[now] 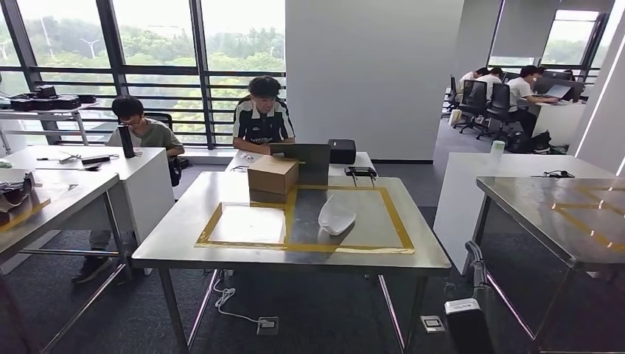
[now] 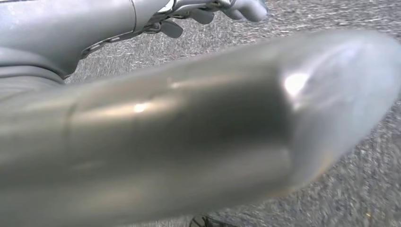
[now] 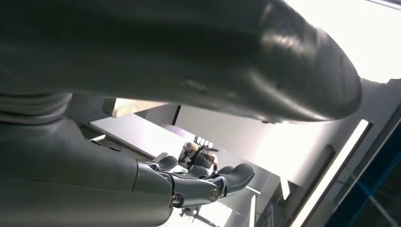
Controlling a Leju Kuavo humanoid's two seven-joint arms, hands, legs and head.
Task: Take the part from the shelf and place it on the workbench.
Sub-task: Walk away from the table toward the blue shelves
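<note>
A white curved part [image 1: 336,214] lies on the steel workbench [image 1: 184,236], inside the right half of a yellow-taped rectangle [image 1: 398,221]. A cardboard box [image 1: 273,175] stands at the far edge of the taped area. In the left wrist view my left hand [image 2: 189,127] hangs over grey carpet, its thick thumb blurred and close, its fingers [image 2: 203,12] stretched out with nothing in them. In the right wrist view my right hand [image 3: 142,184] holds nothing either; its fingers [image 3: 227,177] are extended under the dark thumb [image 3: 213,52].
Two people sit behind the workbench, one at a laptop [image 1: 302,158]. A second steel table [image 1: 560,221] with yellow tape stands to the right, white desks [image 1: 66,192] to the left. Cables and floor sockets [image 1: 267,324] lie under the bench. More people sit at the far right.
</note>
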